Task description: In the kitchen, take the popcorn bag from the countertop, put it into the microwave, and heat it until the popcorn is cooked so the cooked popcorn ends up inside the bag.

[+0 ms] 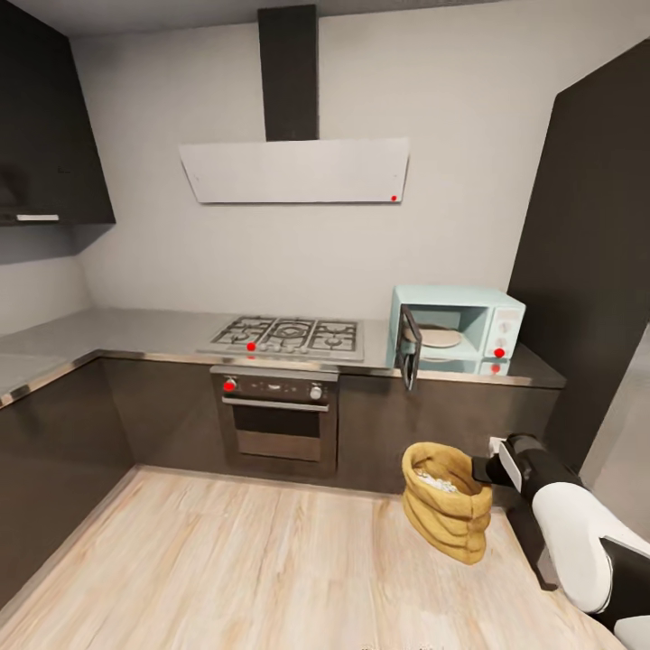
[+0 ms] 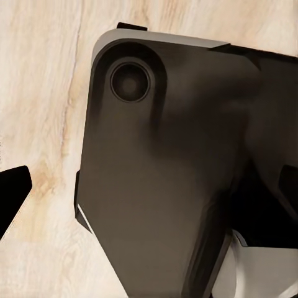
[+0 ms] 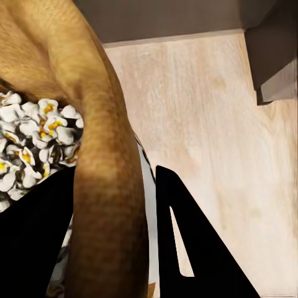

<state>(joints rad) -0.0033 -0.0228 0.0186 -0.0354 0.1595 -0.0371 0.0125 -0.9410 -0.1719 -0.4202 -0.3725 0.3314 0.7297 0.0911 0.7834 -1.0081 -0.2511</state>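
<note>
Countertop point(image 1: 135, 329): carries the microwave point(image 1: 487, 316), door swung open.
Popcorn bag point(image 1: 447, 515): held above the floor point(image 1: 226, 560), well below the microwave.
My right gripper point(image 1: 483, 469): clamped on the bag's rim.
Popcorn point(image 3: 28, 143): white bits inside the bag.
My left gripper: state apparently unreadable.

right arm reaches forward low, its gripper point(image 1: 483, 469) clamped on the popcorn bag's point(image 1: 449, 506) rolled rim.

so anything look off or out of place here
Nothing is spilled or damaged. The microwave door hangs open with only its turntable plate inside, while the popcorn bag is held out over the floor by the right claw, pinched at its rim. The popcorn inside already looks white and puffed.
</note>
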